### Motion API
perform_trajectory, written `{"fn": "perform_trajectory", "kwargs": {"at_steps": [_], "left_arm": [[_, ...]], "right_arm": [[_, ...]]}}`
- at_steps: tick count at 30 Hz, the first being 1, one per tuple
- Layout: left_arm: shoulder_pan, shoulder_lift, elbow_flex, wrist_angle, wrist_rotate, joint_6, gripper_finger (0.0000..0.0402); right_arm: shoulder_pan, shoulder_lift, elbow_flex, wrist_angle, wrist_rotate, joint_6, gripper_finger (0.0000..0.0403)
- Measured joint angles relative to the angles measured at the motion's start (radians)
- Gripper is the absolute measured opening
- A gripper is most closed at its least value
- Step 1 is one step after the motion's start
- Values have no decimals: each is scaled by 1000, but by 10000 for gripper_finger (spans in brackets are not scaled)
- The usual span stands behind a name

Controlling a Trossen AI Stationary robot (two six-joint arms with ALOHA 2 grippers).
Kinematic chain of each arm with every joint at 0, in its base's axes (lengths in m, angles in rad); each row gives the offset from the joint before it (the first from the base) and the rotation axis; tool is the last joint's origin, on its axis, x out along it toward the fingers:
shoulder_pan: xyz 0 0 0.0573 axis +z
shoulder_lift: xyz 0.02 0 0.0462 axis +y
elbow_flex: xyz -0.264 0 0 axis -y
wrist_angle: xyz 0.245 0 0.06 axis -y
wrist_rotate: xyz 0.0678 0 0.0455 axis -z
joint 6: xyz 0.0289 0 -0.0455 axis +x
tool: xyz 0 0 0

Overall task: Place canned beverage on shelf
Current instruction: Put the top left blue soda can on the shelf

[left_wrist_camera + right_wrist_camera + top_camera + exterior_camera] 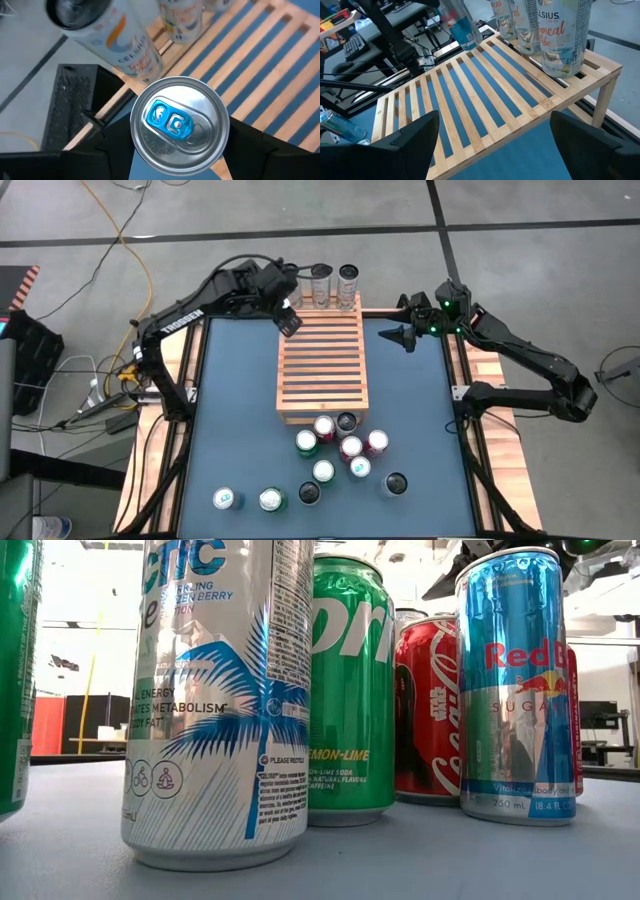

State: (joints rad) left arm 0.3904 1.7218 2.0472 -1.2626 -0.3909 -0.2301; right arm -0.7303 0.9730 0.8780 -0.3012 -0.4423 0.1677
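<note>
My left gripper [288, 318] is shut on a silver can with a blue tab [180, 122]. It holds the can over the far left corner of the slatted wooden shelf [322, 370]. The right wrist view shows this can [462, 22] tilted, above the slats. Tall Celsius cans [347, 280] [560, 35] stand upright in a row on the shelf's far edge. My right gripper [405, 335] hangs open beside the shelf's far right corner, with nothing between its fingers [420, 135]. My left gripper pinches the can between its two fingers, one on each side of the wall just under the top rim [136, 142]. The lid hides the contact itself. The fingers slant down from the table's far left. The can is lifted clear of the shelf and tilted.
A cluster of cans [345, 445] stands on the blue table in front of the shelf's near edge, and more [228, 498] stand toward the near left. The low view shows a white Celsius can [215, 700], a Sprite [350, 690], a Coca-Cola [430, 710] and a Red Bull [515, 685] up close.
</note>
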Motion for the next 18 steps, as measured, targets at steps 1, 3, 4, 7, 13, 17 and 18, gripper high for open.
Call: {"fn": "perform_trajectory", "kwargs": {"at_steps": [1, 3, 4, 7, 13, 17, 18], "left_arm": [[0, 0, 0, 9, -6, -11, 228], [0, 0, 0, 26, -33, -33, 228], [0, 0, 0, 32, -41, -48, 228], [-1, 0, 0, 43, -40, -94, 228], [-8, 13, -2, 47, -40, -101, 228], [-9, 32, -2, 50, -34, -94, 228], [-7, 33, -3, 54, -30, -95, 228]], "right_arm": [[0, 0, 0, 0, 0, 0, 363], [0, 0, 0, 0, 0, 0, 363], [0, 0, 0, 0, 0, 0, 363], [0, 0, 0, 0, 0, -7, 363], [0, 0, 0, 1, 0, -10, 363], [0, 0, 0, 1, 0, -11, 363], [0, 0, 0, 1, 0, -10, 363]]}}
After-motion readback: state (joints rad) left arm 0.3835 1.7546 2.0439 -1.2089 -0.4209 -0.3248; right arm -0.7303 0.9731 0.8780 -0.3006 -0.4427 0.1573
